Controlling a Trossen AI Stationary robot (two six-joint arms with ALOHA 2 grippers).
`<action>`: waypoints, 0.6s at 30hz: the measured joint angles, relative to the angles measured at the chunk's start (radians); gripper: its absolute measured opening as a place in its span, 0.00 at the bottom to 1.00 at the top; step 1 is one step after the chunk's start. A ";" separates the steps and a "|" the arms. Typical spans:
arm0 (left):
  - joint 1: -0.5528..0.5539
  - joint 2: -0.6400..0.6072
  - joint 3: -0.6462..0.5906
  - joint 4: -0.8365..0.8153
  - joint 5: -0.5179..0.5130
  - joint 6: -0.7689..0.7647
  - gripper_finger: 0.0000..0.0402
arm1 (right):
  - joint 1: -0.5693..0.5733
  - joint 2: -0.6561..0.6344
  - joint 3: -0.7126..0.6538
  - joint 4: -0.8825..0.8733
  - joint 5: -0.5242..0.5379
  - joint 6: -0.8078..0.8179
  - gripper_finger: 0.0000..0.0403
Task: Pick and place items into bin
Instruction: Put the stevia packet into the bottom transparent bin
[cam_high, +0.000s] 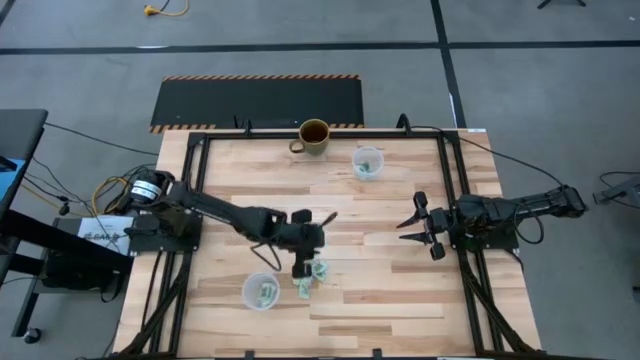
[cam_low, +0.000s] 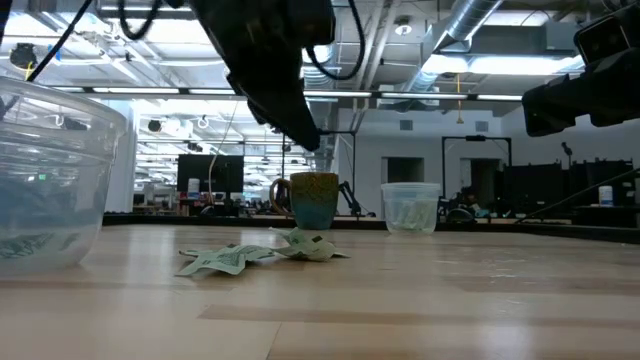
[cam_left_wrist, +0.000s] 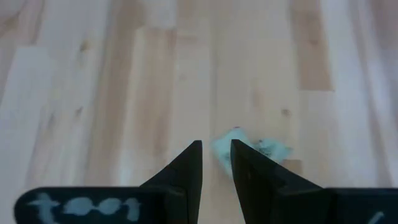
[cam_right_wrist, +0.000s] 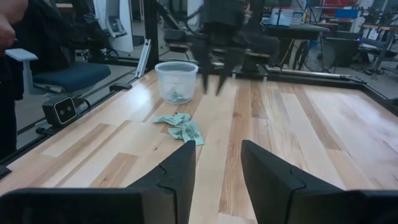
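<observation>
High view: my left gripper (cam_high: 303, 268) narrow, empty, hovering over items (cam_high: 311, 278) near worktop's front edge, probably lining up pick; right gripper (cam_high: 418, 226) waits open.

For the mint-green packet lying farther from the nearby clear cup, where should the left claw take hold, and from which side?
Probably from straight above: the packet lies flat on the table, so pinch across its raised, crinkled middle rather than its thin edges. The left claw hangs just beside it, fingers slightly apart; a second packet lies close by.
</observation>
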 joint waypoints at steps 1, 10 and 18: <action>0.013 0.000 0.000 -0.007 0.002 -0.008 0.18 | 0.000 0.000 0.000 0.000 0.000 0.000 0.31; 0.042 0.021 0.038 -0.032 0.006 -0.121 0.18 | 0.000 0.000 0.000 0.000 0.000 0.000 0.31; 0.033 0.253 0.281 -0.325 0.003 -0.108 0.18 | 0.000 0.000 0.000 0.000 0.000 0.000 0.31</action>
